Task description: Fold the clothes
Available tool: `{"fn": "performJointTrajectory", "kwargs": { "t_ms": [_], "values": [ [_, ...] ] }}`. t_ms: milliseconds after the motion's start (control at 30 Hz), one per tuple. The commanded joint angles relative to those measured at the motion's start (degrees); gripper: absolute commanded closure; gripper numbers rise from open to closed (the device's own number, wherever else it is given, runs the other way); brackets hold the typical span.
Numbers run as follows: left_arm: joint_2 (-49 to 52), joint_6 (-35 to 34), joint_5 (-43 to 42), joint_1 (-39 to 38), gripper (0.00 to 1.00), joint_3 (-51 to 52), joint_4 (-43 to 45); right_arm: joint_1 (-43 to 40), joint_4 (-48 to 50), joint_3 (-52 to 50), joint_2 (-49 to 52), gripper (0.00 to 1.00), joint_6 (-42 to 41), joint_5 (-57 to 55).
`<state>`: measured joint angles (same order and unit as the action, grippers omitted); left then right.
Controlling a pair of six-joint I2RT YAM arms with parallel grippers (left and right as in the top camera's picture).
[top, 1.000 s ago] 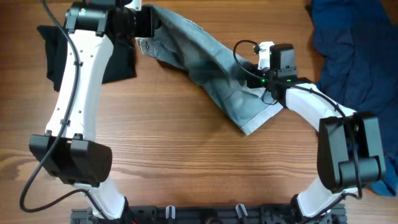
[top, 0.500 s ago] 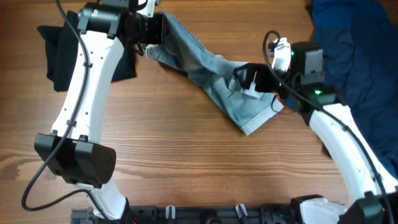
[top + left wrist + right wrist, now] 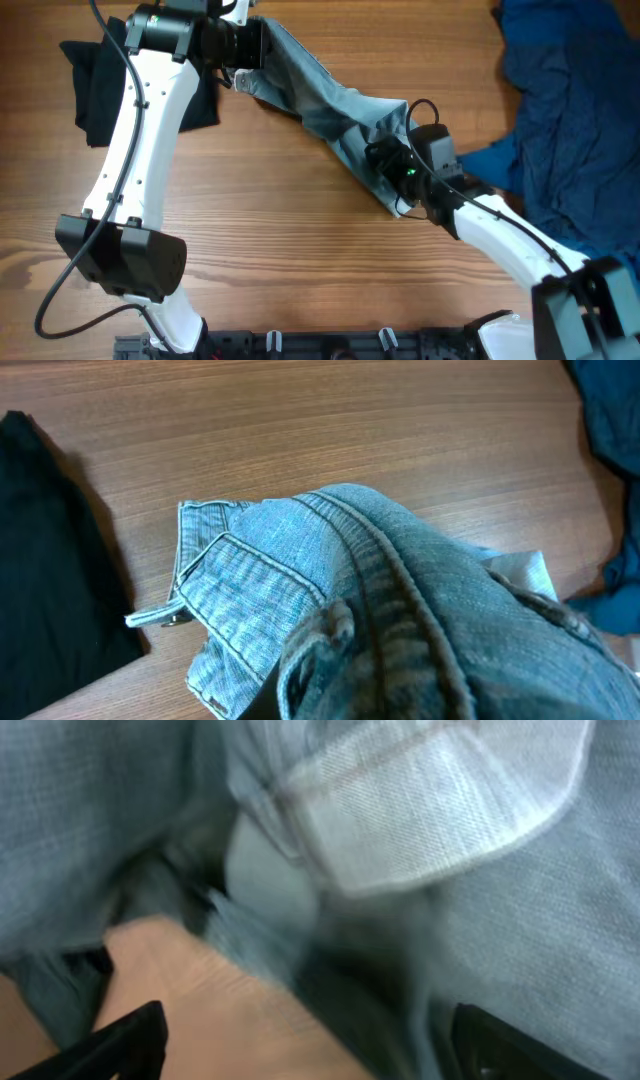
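Observation:
The pale blue jeans (image 3: 320, 100) stretch in a band from the back left down to the table's middle. My left gripper (image 3: 252, 45) is shut on their upper end and holds it off the wood; in the left wrist view bunched denim (image 3: 400, 580) fills the space at the jaws, with the waistband and a button below. My right gripper (image 3: 382, 160) hovers low over the jeans' lower end, open. In the right wrist view its dark fingertips (image 3: 135, 1040) stand wide apart, with a turned hem (image 3: 430, 810) and bare wood (image 3: 190, 990) between them.
A black garment (image 3: 95, 80) lies at the back left, partly under the left arm. A dark blue garment (image 3: 570, 100) covers the right side of the table, close behind the right arm. The arm bases stand at the front edge.
My right gripper let go of the jeans' lower end, opened, and swung left and forward over that end. The left arm shifted slightly right, still holding the upper end.

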<state>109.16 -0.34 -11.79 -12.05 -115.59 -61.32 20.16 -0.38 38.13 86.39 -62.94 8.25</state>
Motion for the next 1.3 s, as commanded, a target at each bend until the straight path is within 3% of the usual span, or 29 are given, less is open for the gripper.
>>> {"fn": "performJointTrajectory", "kwargs": {
  "t_ms": [0, 133, 333, 500, 633, 667, 733, 833, 933, 1067, 1267],
  "values": [
    [-0.13, -0.63, -0.72, -0.07, 0.96, -0.57, 0.39, 0.24, 6.64, -1.33, 5.05, 0.13, -3.69, -3.39],
    [-0.13, -0.61, -0.7, -0.07, 0.96, -0.57, 0.22, 0.24, 17.84, -1.33, 11.87, 0.27, -3.02, -7.02],
    [-0.13, -0.59, -0.46, -0.07, 0.96, -0.57, 0.35, 0.24, 24.0, -1.33, 13.66, 0.53, 3.58, -15.56],
    [-0.11, -0.61, -0.5, -0.07, 0.96, -0.57, 0.55, 0.22, 30.1, -1.31, 13.66, 0.55, 8.98, -19.26],
    [-0.11, -0.61, -0.5, -0.07, 0.96, -0.57, 0.39, 0.22, 31.52, -1.29, 13.66, 0.82, 8.96, -19.21],
    [-0.11, -0.59, -0.5, -0.07, 0.96, -0.57, 0.39, 0.22, 31.45, -1.29, 13.66, 0.96, 8.92, -19.19],
    [-0.11, -0.59, -0.48, -0.07, 0.96, -0.57, 0.37, 0.22, 31.39, -1.29, 13.64, 0.96, 9.35, -18.71],
    [-0.13, -0.61, 0.68, -0.02, 0.96, -0.57, 0.68, -1.14, 31.47, -0.33, 10.16, 0.96, 20.79, -6.21],
    [-1.22, -0.66, 3.37, 0.74, 0.96, -0.59, 1.11, -6.12, 19.91, 4.68, 1.99, 0.96, 24.7, 3.63],
    [-7.63, -3.41, 5.92, 3.15, 0.96, -0.59, 2.16, -16.59, -9.03, 20.85, -8.92, 0.96, 35.3, 16.02],
    [-20.68, -5.35, 8.68, 3.63, 0.96, -0.59, 2.78, -21.99, -42.86, 47.93, -11.61, 0.96, 48.98, 19.26]
  ]
}}
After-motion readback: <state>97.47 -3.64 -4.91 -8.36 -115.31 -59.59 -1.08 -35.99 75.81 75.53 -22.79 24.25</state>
